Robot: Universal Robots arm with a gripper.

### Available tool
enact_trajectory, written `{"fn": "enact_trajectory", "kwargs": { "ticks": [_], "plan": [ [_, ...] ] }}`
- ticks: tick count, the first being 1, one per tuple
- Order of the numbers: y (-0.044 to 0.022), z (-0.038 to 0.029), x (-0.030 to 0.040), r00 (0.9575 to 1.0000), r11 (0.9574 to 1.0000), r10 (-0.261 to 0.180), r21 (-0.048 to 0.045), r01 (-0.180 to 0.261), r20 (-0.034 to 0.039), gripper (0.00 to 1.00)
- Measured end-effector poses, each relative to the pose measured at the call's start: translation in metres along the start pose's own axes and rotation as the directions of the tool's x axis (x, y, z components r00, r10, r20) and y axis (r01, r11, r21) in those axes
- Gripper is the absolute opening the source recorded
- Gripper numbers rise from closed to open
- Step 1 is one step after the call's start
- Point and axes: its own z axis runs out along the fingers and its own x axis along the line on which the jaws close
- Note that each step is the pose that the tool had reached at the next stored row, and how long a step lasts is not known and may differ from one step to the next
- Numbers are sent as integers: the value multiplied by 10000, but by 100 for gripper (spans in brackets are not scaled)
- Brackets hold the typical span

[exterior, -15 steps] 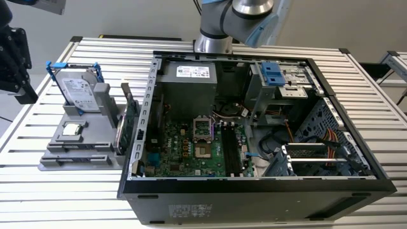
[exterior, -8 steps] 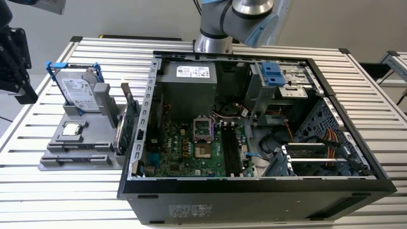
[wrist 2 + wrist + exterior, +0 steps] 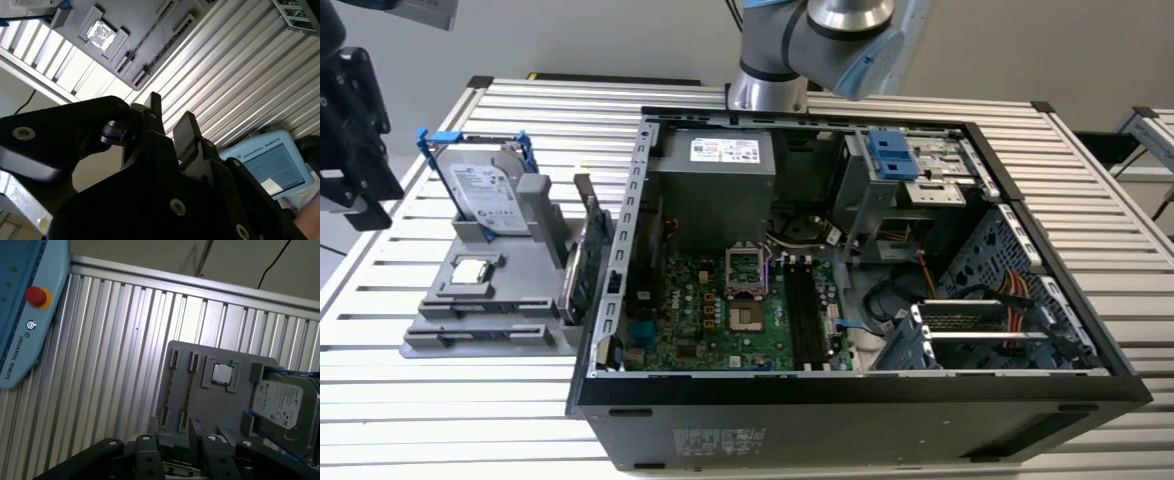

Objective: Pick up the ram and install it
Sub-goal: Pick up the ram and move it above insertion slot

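The black tool [image 3: 171, 111] hangs open over the ribbed silver metal desk [image 3: 115, 365], with nothing between its fingers. Close by sits a flat grey plastic holder [image 3: 220, 352]. The ram [image 3: 189, 387], a long thin dark stick, seems to stand on its edge in a slot of that holder, near a small square silver chip [image 3: 222, 374].

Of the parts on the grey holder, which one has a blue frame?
The hard drive, standing on edge; the chip lies flat and bare, and the green card has none.
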Motion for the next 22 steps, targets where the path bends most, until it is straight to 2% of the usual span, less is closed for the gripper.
{"fn": "enact_trajectory", "kwargs": {
  "ticks": [7, 10, 14, 22],
  "plan": [
    [0, 0, -1, 10000, 10000, -58, 0, 58, -3, 100],
    [-1, 6, -6, 9999, 9999, 112, -2, -112, 4, 100],
    [-3, 40, -6, 9988, 9988, 482, -7, -482, 21, 100],
    [-8, 114, -17, 9976, 9976, 694, -10, -694, 31, 100]
  ]
}}
